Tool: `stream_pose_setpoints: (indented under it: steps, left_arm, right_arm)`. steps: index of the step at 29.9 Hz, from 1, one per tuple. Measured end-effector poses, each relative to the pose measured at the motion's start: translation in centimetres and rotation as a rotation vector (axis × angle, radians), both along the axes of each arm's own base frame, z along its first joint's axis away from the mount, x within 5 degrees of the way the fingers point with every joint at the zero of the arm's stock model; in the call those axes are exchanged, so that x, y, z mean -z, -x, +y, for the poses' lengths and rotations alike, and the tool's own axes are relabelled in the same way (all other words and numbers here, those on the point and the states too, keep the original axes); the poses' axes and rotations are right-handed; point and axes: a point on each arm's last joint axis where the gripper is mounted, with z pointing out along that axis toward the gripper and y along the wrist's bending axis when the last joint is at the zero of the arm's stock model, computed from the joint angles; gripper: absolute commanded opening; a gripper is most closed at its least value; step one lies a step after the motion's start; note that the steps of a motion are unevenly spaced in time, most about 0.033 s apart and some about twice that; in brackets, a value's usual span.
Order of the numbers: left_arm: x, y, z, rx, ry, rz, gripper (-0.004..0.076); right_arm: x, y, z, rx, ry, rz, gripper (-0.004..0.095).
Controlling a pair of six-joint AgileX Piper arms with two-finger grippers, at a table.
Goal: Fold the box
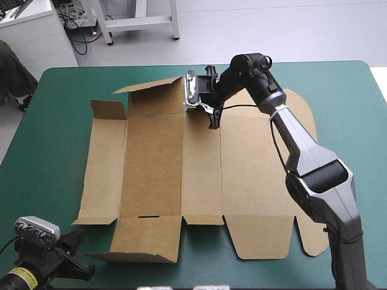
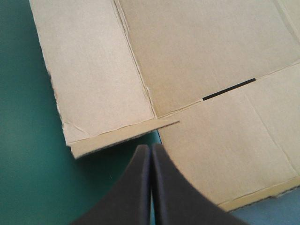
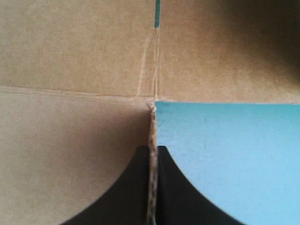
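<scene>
Right end effector (image 3: 151, 149) is gripping the thin side edge of a flap (image 3: 70, 154) on the far side of the box (image 1: 242, 169), which is lying mostly flat across the middle of the desk (image 1: 338, 84). I am thinking the flap should be turned up slowly along its crease, so the board is not tearing or sliding. The left end effector (image 2: 150, 149), closed on nothing, is waiting just off the near left corner and could be pressing the sheet down.

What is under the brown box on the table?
Only the teal-green cover shows, around the box and through a narrow slit. The sheet lies mostly flat, so anything directly beneath it is hidden.
</scene>
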Motion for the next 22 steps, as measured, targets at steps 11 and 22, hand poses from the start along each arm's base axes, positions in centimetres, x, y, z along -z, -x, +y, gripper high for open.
stream_pose_setpoints:
  steps: [11, 22]
  left_arm:
    - [0.0, 0.0, 0.0, 0.000, 0.000, 0.000, -0.0032]
    - [0.0, 0.0, 0.0, 0.000, 0.000, 0.000, -0.0032]
  right_arm:
    - [1.7, -0.7, 0.4, -0.002, 0.006, 0.026, 0.0320]
    - [1.9, -0.8, 0.1, 0.094, 0.011, 0.082, 0.0506]
